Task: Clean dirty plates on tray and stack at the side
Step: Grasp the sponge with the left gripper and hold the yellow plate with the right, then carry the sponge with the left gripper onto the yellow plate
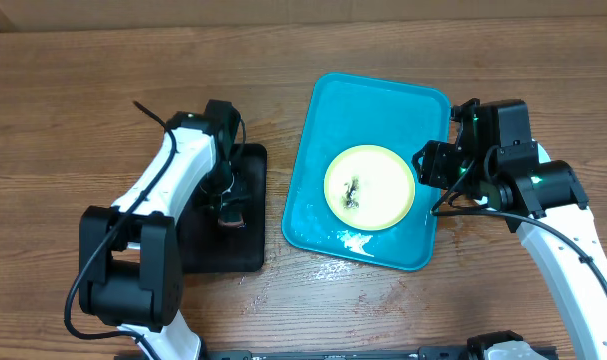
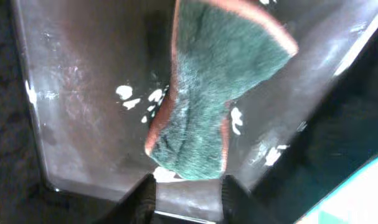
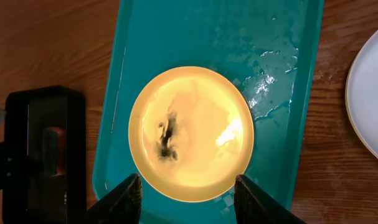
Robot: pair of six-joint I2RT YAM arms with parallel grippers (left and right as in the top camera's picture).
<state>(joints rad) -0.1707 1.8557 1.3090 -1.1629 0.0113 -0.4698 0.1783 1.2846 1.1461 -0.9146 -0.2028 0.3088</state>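
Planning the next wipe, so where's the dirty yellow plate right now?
In the overhead view the yellow plate sits in the middle of the turquoise tray, with the right tool at the tray's right edge and the black tray further left.

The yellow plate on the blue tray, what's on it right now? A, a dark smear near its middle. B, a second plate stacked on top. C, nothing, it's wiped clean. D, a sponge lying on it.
A: the yellow plate in the blue tray carries a dark smear just left of its centre, with nothing else on it.
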